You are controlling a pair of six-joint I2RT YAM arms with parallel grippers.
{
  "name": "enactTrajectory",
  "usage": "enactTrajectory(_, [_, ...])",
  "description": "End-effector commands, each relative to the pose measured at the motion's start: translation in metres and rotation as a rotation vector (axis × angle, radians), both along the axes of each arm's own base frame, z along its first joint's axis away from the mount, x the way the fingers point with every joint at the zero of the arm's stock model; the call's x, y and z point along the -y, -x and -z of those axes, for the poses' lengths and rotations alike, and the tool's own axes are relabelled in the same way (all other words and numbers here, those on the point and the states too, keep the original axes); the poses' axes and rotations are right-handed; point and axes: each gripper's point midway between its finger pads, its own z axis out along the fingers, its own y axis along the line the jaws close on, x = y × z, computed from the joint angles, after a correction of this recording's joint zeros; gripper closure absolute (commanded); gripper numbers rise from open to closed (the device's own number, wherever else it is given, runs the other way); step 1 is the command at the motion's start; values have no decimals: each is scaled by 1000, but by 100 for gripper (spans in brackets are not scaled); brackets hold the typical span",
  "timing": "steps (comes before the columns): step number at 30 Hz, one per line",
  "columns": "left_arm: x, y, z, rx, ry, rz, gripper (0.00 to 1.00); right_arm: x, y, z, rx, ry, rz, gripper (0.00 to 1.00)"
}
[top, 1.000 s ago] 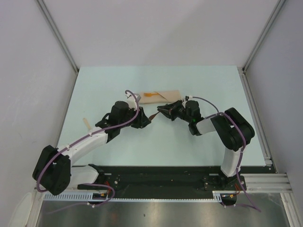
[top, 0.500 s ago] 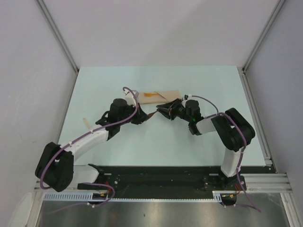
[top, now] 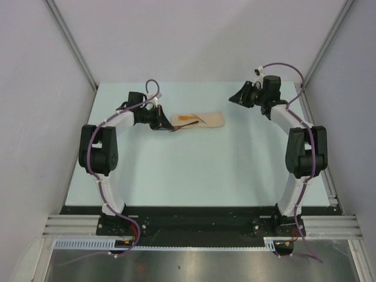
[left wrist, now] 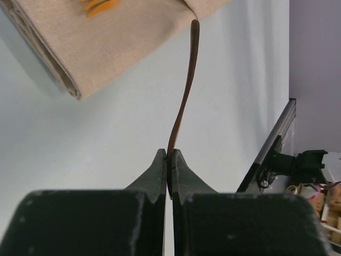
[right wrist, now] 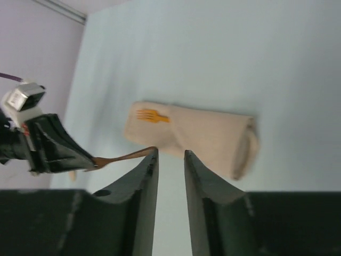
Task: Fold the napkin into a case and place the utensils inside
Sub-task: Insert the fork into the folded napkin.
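Top external: right pincer [top: 234, 98] farther back

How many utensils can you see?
2. An orange fork shows at the left end of the case; a brown one is pinched in the left gripper, its far end at the case's edge. More may be hidden inside.

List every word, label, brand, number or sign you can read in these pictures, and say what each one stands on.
No text can be read in any view.
Case: plain cloth, no lettering.
Orange fork shape at its end: no writing on it.
Brown utensil, pinched in the left tool: no marking.
Table: bare, no label or number.
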Motion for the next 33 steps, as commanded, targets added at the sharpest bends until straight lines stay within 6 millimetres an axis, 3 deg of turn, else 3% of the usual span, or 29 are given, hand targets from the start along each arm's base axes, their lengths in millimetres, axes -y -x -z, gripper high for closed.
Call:
enactTrajectory(1, [4, -6, -14, -30, 67, 110, 100, 31, 4, 77, -144, 177, -101, 73])
enactTrajectory(3, [3, -16, -17, -40, 54, 109, 100, 33, 1, 87, -155, 186, -108, 76])
enactTrajectory(4, [1, -19, -8, -65, 49, 104, 100, 34, -1, 95, -164, 192, -106, 76])
enactTrajectory(9, [-3, -37, -6, -82, 32, 72, 100, 33, -5, 108, -167, 197, -113, 77])
enactTrajectory(22, [-7, -51, 19, -135, -15, 28, 100, 39, -25, 125, -166, 236, -68, 77])
enactTrajectory(33, [12, -59, 22, -165, -6, 13, 100, 10, -42, 143, -166, 259, -102, 76])
